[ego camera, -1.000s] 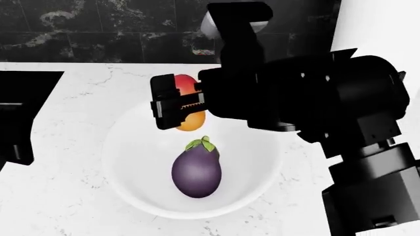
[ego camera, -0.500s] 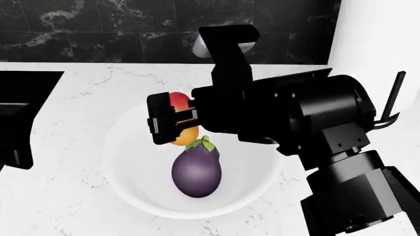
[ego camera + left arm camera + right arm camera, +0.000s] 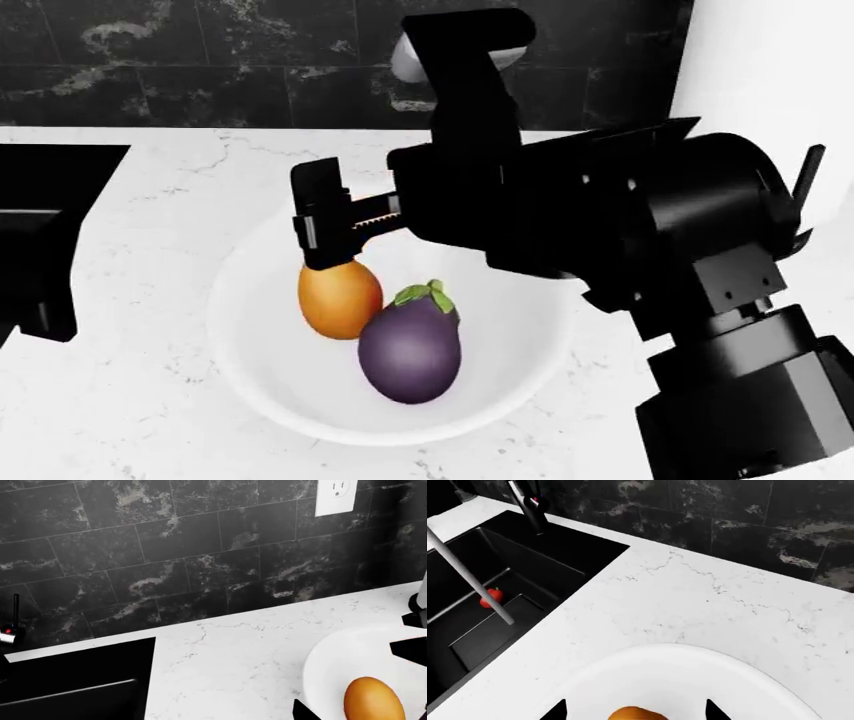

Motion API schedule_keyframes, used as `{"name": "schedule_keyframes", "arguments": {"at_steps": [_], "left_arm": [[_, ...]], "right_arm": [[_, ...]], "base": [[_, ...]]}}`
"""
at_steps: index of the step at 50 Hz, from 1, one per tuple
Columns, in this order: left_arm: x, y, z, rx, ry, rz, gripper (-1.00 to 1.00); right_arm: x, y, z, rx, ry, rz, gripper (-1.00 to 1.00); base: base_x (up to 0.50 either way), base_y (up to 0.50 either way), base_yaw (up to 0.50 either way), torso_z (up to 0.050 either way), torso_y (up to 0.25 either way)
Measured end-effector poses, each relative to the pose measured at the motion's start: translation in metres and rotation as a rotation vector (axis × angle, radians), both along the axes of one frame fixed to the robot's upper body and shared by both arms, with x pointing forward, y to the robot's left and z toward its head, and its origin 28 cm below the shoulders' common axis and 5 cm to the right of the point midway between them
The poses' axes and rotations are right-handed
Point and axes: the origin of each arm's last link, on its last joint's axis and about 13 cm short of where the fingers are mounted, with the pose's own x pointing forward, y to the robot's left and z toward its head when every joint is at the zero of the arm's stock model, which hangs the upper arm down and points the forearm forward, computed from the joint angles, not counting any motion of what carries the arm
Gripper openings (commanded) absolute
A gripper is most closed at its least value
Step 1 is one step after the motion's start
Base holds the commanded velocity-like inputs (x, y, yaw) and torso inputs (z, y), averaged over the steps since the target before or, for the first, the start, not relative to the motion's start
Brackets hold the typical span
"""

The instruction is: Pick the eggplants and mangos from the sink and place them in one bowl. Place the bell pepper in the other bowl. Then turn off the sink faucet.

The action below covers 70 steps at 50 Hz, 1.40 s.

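White marble counter under dark tiles. A mango lies in a white bowl, touching an eggplant. The right gripper hangs just above it, fingers spread wide, empty. A bell pepper sits in the black sink. Left gripper left of the bowl.

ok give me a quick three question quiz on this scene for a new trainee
1. True or false: the mango and the eggplant both lie in the white bowl.
2. Where is the red bell pepper?
A. in the bowl
B. in the sink
C. on the counter
3. Fill in: the right gripper hangs above the mango with its jaws ____.

Key
1. True; they lie touching, side by side.
2. B; the right wrist view shows it on the black basin floor, near the stream of water.
3. Open; it grips nothing.
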Motion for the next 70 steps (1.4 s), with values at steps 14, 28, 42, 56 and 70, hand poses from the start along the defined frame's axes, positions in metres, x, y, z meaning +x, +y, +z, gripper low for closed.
{"name": "schedule_keyframes", "arguments": {"at_steps": [14,28,42,56,70], "left_arm": [[0.002,-0.002,0.004,0.003,-0.007,-0.005,1.0],[0.005,-0.005,0.002,-0.004,-0.012,-0.002,1.0],[0.005,-0.003,-0.007,-0.017,-0.025,0.006,1.0],[-0.002,-0.005,-0.006,-0.031,-0.043,0.002,1.0],[-0.008,-0.003,-0.006,-0.04,-0.053,0.006,1.0]], "right_arm": [[-0.037,-0.028,0.02,0.06,-0.189,-0.117,1.0],[-0.108,-0.074,0.009,0.145,-0.386,-0.298,1.0],[-0.158,-0.094,-0.007,0.121,-0.508,-0.414,1.0],[-0.182,-0.098,-0.017,0.101,-0.516,-0.481,1.0],[-0.191,-0.095,-0.022,0.079,-0.523,-0.506,1.0]], "base": [[0.0,0.0,0.0,0.0,0.0],[0.0,0.0,0.0,0.0,0.0],[0.0,0.0,0.0,0.0,0.0],[-0.11,0.1,0.0,0.0,0.0],[0.0,0.43,0.0,0.0,0.0]]}}
